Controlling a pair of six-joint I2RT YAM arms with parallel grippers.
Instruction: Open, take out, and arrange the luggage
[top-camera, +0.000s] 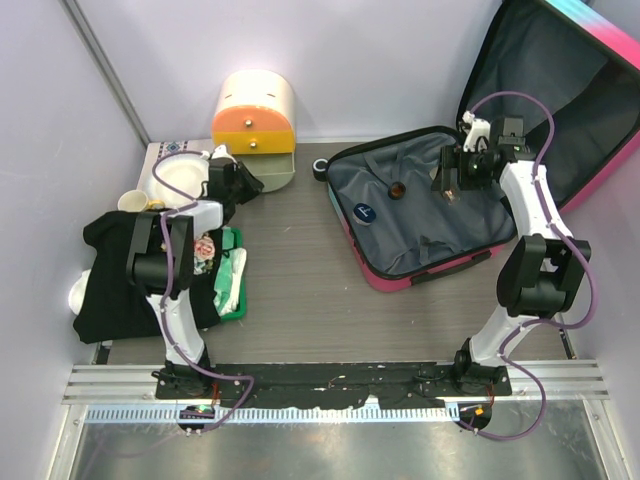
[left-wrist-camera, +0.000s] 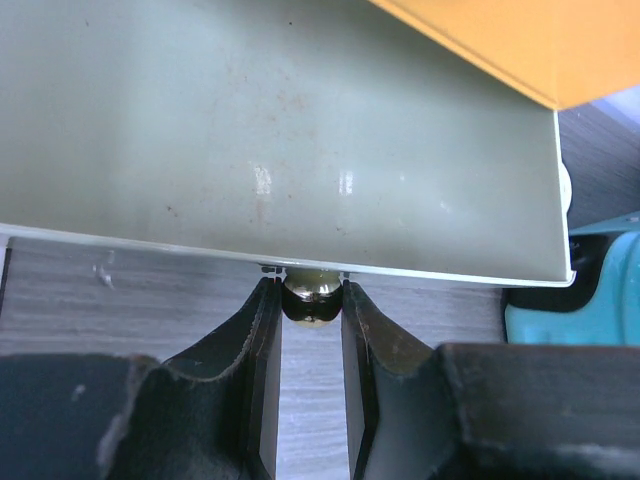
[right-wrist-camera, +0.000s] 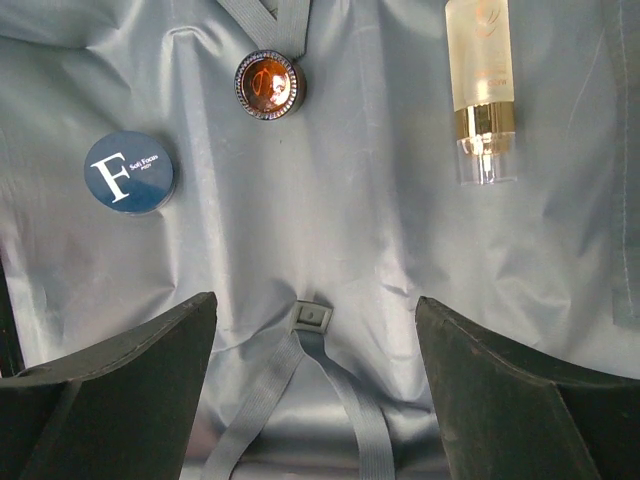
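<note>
The luggage (top-camera: 420, 235) lies open at the right, its dark grey lining facing up and its pink-edged lid (top-camera: 560, 90) leaning on the wall. On the lining rest a blue round tin (right-wrist-camera: 129, 172), an amber-topped jar (right-wrist-camera: 268, 85) and a gold-collared bottle (right-wrist-camera: 481, 90). My right gripper (right-wrist-camera: 312, 300) hovers open over the lining (right-wrist-camera: 400, 230), above the strap buckle (right-wrist-camera: 312, 318), holding nothing. My left gripper (left-wrist-camera: 311, 305) is at the back left, shut on the brass knob (left-wrist-camera: 312, 290) of the grey-green drawer (left-wrist-camera: 270, 130), which stands pulled out of the cream-and-orange box (top-camera: 254, 112).
A green tray (top-camera: 232, 280) with small items lies beside the left arm, next to a black cloth (top-camera: 110, 260). A white plate (top-camera: 183, 172) and a cup (top-camera: 130, 201) stand at the back left. A black roll (top-camera: 320, 171) sits between drawer and suitcase.
</note>
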